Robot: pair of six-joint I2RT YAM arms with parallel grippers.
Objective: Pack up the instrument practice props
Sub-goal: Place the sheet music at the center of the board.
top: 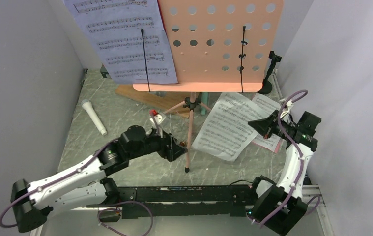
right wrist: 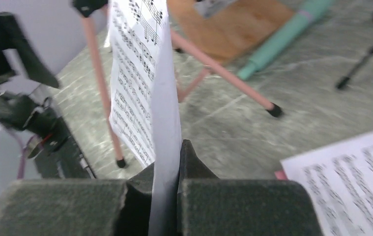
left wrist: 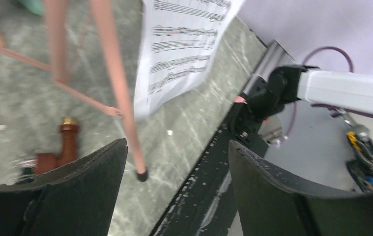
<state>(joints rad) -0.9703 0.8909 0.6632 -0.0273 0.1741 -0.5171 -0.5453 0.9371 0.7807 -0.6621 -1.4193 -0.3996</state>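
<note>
White printed sheet-music page (right wrist: 135, 88), centre of right wrist frame, pinched edge-on in fully closed right gripper (right wrist: 166, 169). Left gripper (left wrist: 177, 147) seen wide apart, empty, beside pink tripod leg (left wrist: 120, 88). Page best lifted slowly, steered clear of leg, creasing avoided.

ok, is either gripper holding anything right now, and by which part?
Right gripper is shut on a white sheet-music page, pinching one edge. Left gripper is open, holding nothing.
</note>
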